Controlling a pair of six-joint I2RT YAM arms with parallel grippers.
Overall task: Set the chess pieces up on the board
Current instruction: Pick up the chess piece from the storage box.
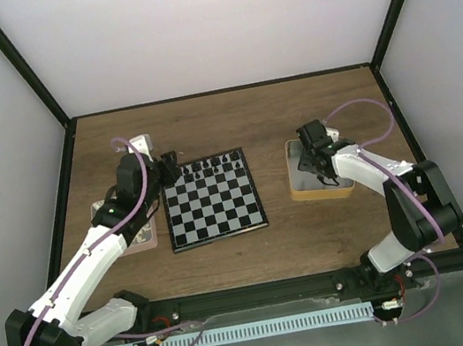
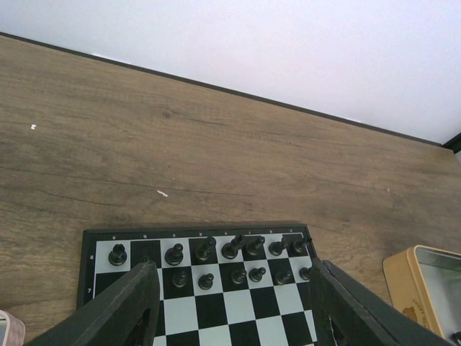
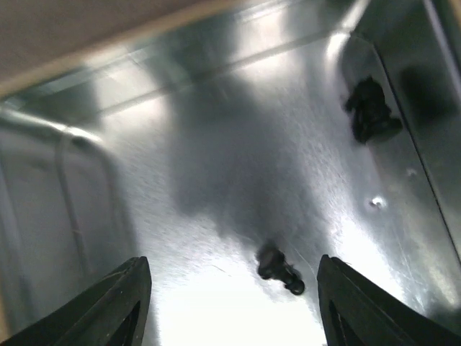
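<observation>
While the left fingers (image 2: 119, 313) hang open and empty over the board (image 2: 189, 316), chess pieces (image 2: 232, 249) standing along its far two rows, the right fingers (image 3: 108, 303) gape inside a metal tin (image 3: 216, 130), what looks like a piece (image 3: 277, 268) lying between them.

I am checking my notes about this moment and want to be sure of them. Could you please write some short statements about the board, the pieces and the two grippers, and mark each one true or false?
1. The chess pieces on the board stand only in its two far rows. True.
2. The left gripper holds a piece. False: its fingers are open with nothing between them.
3. The right gripper hangs over the board. False: it is down inside the metal tin, to the right of the board.
4. Two dark pieces are in the tin. True.
</observation>
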